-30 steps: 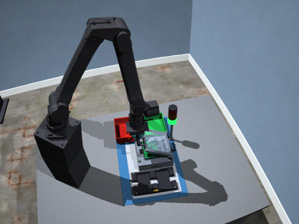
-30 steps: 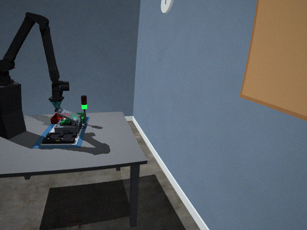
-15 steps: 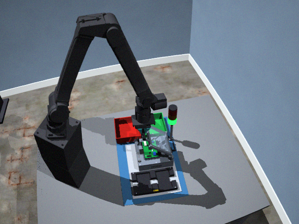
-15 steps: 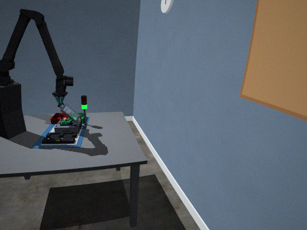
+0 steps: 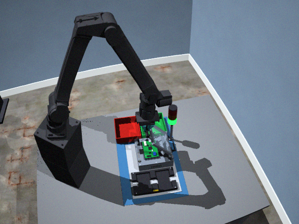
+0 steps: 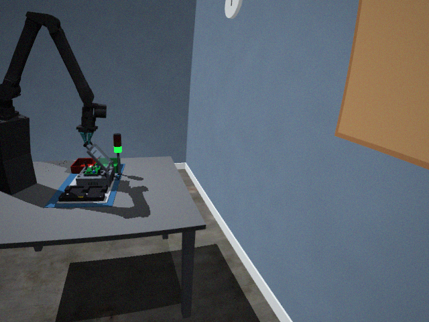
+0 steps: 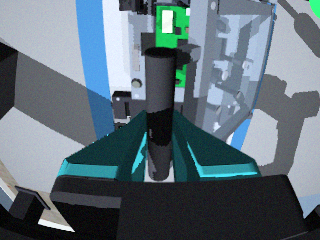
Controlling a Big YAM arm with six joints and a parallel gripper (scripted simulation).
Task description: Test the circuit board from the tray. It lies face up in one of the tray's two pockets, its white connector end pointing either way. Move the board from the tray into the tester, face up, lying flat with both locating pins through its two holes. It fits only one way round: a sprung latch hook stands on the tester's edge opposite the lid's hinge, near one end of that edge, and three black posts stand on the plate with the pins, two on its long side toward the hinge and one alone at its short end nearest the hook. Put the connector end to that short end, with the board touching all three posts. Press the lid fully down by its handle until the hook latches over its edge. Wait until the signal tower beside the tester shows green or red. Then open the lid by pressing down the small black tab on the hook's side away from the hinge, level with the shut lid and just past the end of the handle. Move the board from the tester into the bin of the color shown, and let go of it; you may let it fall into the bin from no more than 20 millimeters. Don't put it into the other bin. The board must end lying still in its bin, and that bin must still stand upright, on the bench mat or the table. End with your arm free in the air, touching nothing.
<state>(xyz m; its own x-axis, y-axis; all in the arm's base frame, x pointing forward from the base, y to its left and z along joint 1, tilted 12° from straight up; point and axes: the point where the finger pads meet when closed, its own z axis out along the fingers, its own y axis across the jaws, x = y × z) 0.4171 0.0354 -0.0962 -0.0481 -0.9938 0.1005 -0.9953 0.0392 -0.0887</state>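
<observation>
My gripper (image 5: 146, 129) (image 6: 86, 142) (image 7: 159, 118) is shut on the black bar handle (image 7: 160, 83) of the tester's clear lid (image 5: 161, 141) (image 6: 99, 154) (image 7: 235, 60). It holds the lid tilted well up from the grey tester (image 5: 154, 164) (image 6: 90, 180). The green circuit board (image 5: 151, 150) (image 6: 92, 170) (image 7: 175, 35) lies face up on the tester plate under the raised lid. Its white connector (image 5: 145, 143) (image 7: 167, 22) points toward the bins. The signal tower (image 5: 172, 115) (image 6: 117, 149) beside the tester shows green.
A red bin (image 5: 126, 131) (image 6: 79, 164) and a green bin (image 5: 161, 124) stand side by side behind the tester. The black tray (image 5: 154, 181) (image 6: 82, 192) lies in front of it, both pockets bare. All stand on a blue bench mat (image 5: 122, 168) (image 6: 55, 200).
</observation>
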